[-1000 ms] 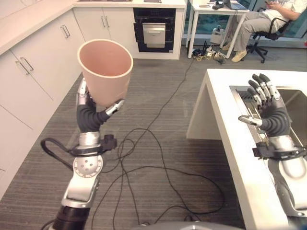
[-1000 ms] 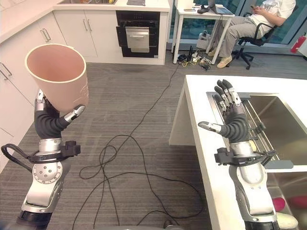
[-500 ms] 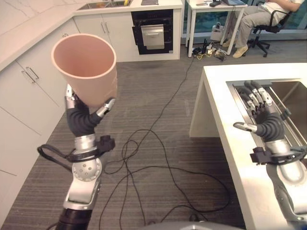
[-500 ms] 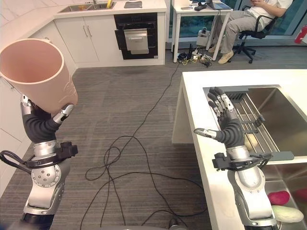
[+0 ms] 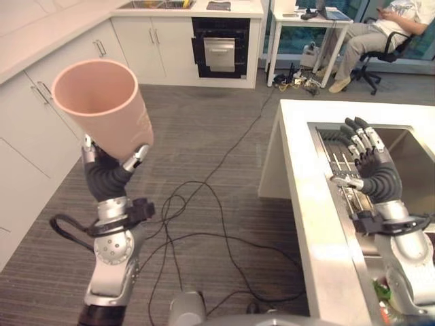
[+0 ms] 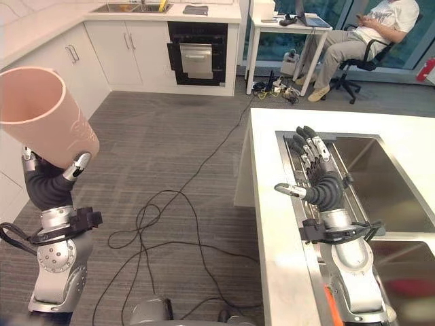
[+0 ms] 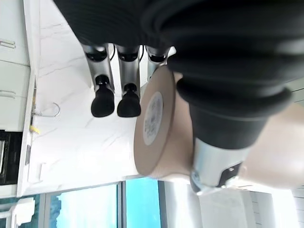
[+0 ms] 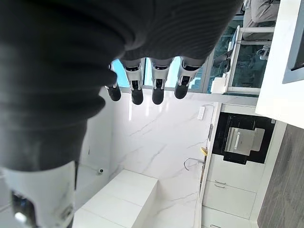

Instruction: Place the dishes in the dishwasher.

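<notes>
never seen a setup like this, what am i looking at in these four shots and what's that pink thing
This is a two-armed humanoid robot in a kitchen. The two wide pictures come from a camera pair on its head, looking down. The two close pictures come from cameras on its wrists, looking along each hand.

The pink thing is a large cup. The left hand holds it up by its base, mouth upward, over the grey floor; the left wrist view shows the cup's underside against the fingers.

The right hand is open and empty, fingers straight, above the white counter and its sink. White cabinets stand on the robot's left, and a person sits at the far end.
</notes>
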Available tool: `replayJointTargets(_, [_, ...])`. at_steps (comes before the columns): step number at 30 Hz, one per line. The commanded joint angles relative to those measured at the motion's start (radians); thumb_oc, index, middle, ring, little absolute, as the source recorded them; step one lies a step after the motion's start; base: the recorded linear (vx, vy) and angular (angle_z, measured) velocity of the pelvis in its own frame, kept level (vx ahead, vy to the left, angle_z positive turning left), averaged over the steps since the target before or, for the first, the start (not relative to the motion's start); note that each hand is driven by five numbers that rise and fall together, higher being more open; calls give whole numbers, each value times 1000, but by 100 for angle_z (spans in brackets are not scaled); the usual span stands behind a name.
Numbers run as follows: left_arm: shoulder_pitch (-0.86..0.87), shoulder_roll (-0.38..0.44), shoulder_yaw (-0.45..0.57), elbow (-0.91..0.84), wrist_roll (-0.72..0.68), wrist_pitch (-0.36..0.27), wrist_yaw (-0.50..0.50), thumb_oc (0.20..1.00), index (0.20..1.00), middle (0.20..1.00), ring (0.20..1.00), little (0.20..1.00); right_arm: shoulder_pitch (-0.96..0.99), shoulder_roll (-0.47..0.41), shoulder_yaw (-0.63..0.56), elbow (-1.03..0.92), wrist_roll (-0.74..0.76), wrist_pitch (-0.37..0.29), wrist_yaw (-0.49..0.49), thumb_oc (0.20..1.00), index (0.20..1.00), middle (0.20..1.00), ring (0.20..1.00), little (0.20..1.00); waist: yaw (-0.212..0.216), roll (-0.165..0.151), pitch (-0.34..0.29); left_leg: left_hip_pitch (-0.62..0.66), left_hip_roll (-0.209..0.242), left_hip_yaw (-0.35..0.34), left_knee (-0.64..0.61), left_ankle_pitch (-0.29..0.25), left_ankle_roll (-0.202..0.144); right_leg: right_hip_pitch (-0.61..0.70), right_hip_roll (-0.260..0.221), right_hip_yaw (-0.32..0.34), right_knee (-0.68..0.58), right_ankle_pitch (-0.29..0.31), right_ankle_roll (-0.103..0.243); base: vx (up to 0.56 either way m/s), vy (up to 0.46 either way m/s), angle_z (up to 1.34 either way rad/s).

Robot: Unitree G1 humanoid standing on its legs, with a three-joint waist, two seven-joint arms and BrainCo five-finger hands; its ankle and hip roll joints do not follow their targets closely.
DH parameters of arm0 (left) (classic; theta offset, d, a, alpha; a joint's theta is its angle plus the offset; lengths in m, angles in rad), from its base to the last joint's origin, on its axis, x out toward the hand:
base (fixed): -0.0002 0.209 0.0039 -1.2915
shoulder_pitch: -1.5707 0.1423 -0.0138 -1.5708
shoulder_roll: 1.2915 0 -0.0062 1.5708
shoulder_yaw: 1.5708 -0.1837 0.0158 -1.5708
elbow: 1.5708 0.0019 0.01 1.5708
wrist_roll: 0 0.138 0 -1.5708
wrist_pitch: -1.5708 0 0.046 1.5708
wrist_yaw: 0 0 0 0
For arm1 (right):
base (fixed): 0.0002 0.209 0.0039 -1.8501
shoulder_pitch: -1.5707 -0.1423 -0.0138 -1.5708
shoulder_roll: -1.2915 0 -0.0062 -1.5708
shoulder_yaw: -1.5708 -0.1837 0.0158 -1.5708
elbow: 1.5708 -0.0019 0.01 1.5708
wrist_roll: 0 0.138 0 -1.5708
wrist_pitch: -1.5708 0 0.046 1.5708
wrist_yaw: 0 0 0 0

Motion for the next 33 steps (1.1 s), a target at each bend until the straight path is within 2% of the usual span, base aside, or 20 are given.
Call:
replayJointTargets(1, [18,33,21,-66,33,-38,19,200,200,200,200,200,-12,-61,-38,-52,4,-71,18,1000,1000,1000,1000,1000,16,38,7,107,32,-86,-207,130,-67,150,-29,74,-50,-12,75,422,326,0])
replayJointTargets(3, [36,39,25,-59,18,-57,12,200,200,200,200,200,0,-76,-48,-51,26,-78,22,1000,1000,1000,1000,1000,27,43,3,71,33,-108,-207,167,-76,189,-24,91,-50,-41,77,366,293,-40])
replayJointTargets(5, [41,39,29,-63,23,-66,-4,200,200,200,200,200,-7,-91,-47,-46,38,-84,19,1000,1000,1000,1000,1000,42,37,-8,66,28,-94,-207,148,-66,223,-52,84,-50,-58,93,403,390,-38])
replayJointTargets(7, [4,54,22,-53,21,-58,-18,200,200,200,200,200,-12,-85,-50,-45,38,-96,0,1000,1000,1000,1000,1000,55,26,-20,79,-6,-66,-201,119,-34,243,-105,49,-18,-65,133,412,435,-15])
replayJointTargets(9, [-36,66,21,-59,11,-29,-43,200,200,200,200,200,-14,-72,-53,-60,31,-90,-28,1000,1000,1000,1000,1000,70,5,-32,97,-63,-86,-201,94,1,212,-172,10,83,8,187,391,413,-15])
replayJointTargets(10, [-49,65,18,-61,11,-21,-55,200,200,200,200,200,-17,-67,-53,-63,19,-89,-36,1000,1000,1000,1000,1000,71,1,-36,114,-83,-100,-206,84,14,180,-193,3,136,52,194,369,416,8])
replayJointTargets(13, [-75,59,22,-72,15,23,-93,200,200,200,200,200,-14,-29,-53,-75,-6,-78,-43,1000,1000,1000,1000,1000,69,25,-45,166,-134,-151,-207,48,57,81,-239,20,417,139,186,391,425,62])
replayJointTargets(14, [-82,56,21,-74,18,44,-94,200,200,200,200,200,-4,-7,-36,-79,-29,-75,-37,1000,1000,1000,1000,1000,65,45,-44,201,-150,-170,-206,27,75,29,-251,26,571,175,176,414,429,76])
replayJointTargets(16, [-83,52,23,-74,25,55,-82,200,200,200,200,200,-5,-1,-13,-74,-52,-69,-20,1000,1000,1000,1000,1000,40,64,-33,248,-160,-176,-207,3,87,-74,-205,56,648,134,146,404,310,42])
replayJointTargets(17, [-85,54,23,-68,16,58,-82,200,200,200,200,200,-6,-15,-15,-69,-42,-65,-18,1000,1000,1000,1000,1000,30,53,-32,257,-175,-182,-207,1,90,-106,-143,48,582,87,141,368,90,2])
replayJointTargets(19, [-87,57,24,-61,0,63,-92,200,200,200,200,200,-12,-26,-25,-62,-20,-58,-22,1000,1000,1000,1000,1000,22,39,-29,273,-188,-202,-207,-12,92,-119,-100,17,484,74,142,364,-27,-4])
replayJointTargets(20, [-81,60,30,-55,-11,56,-105,200,200,200,200,200,-13,-30,-37,-54,-2,-61,-20,1000,1000,1000,1000,1000,13,30,-19,294,-191,-213,-207,-27,88,-131,-86,-11,380,75,141,448,-129,28])
replayJointTargets(22, [-60,61,30,-58,-22,36,-125,200,200,200,200,200,3,-39,-62,-50,17,-77,-20,1000,1000,1000,1000,1000,-20,19,0,331,-194,-231,-207,-68,81,-172,-62,-7,155,100,139,488,-173,97])
replayJointTargets(23, [-51,61,22,-60,-18,23,-129,200,200,200,200,200,18,-41,-74,-53,22,-90,-18,1000,1000,1000,1000,1000,-45,16,7,356,-200,-244,-207,-93,80,-214,-57,15,66,164,154,558,-218,128])
replayJointTargets(24, [-42,59,11,-71,2,14,-118,200,200,200,200,200,36,-35,-80,-69,27,-99,-13,1000,1000,1000,1000,1000,-65,23,17,390,-193,-250,-207,-115,79,-279,-65,7,53,239,172,701,-298,140])
replayJointTargets(25, [-39,60,3,-68,15,-2,-117,200,200,200,200,200,37,-37,-68,-64,27,-114,-29,1000,1000,1000,1000,1000,-70,19,19,422,-196,-250,-207,-151,83,-279,-76,-6,53,245,166,605,-278,109])
replayJointTargets(29, [-36,54,-12,-66,-11,9,-112,200,200,200,200,200,18,-53,-61,-53,33,-80,-64,1000,1000,1000,1000,1000,-83,37,-24,520,-185,-234,-206,-184,69,-226,-56,-40,38,223,128,485,-213,-6])
replayJointTargets(31, [-25,46,-15,-72,-16,17,-115,200,200,200,200,200,26,-46,-65,-67,16,-77,-64,1000,1000,1000,1000,1000,-101,65,-47,513,-143,-190,-84,-87,22,-193,-28,-43,26,193,93,380,-160,-30])
replayJointTargets(32, [-20,43,-16,-76,-18,26,-110,200,200,200,200,200,32,-46,-72,-75,21,-71,-62,1000,1000,1000,1000,1000,-109,72,-50,484,-112,-172,25,-17,-12,-172,-15,-36,17,179,72,368,-232,-41])
replayJointTargets(33, [-16,37,-19,-79,-27,28,-108,200,200,200,200,200,37,-51,-78,-79,24,-73,-55,1000,1000,1000,1000,1000,-111,62,-45,419,-89,-158,201,56,-47,-134,-14,-12,5,164,51,376,-252,-51])
